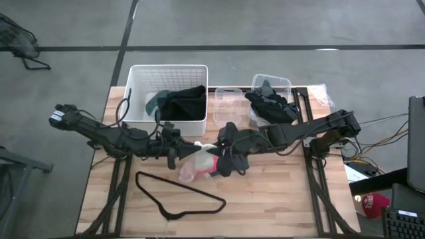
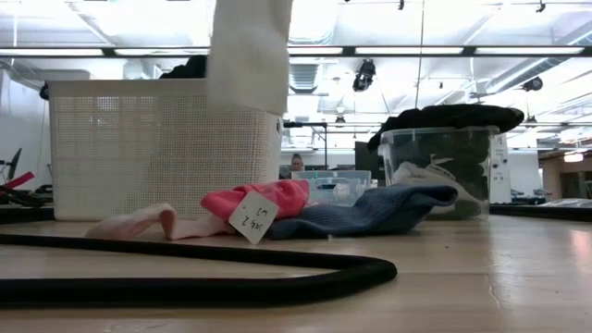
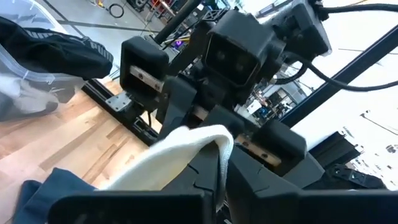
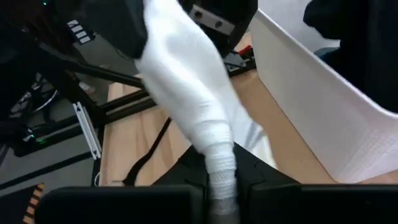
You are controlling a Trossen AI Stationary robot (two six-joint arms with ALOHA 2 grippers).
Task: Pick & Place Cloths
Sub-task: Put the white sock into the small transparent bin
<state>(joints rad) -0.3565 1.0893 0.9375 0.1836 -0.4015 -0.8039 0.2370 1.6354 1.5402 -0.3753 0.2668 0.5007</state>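
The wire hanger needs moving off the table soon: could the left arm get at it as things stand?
Probably not yet: the hanger lies bare on the table, but the left tool and the right tool are both shut on the white cloth.

Tag text: handwritten marks are carried by a small white paper tag (image 2: 252, 215), but they cannot be read with certainty; two short lines of dark characters are seen.
Tag place: the tag is attached at the pink cloth (image 2: 264, 198), on its side nearer the camera, in front of the white basket (image 2: 157, 148) on the counter (image 2: 462, 277).
Other print: small white markings are seen near the end of the left arm, but no letters can be made out.
Containers: no readable label is seen on the white basket or on the clear bins.
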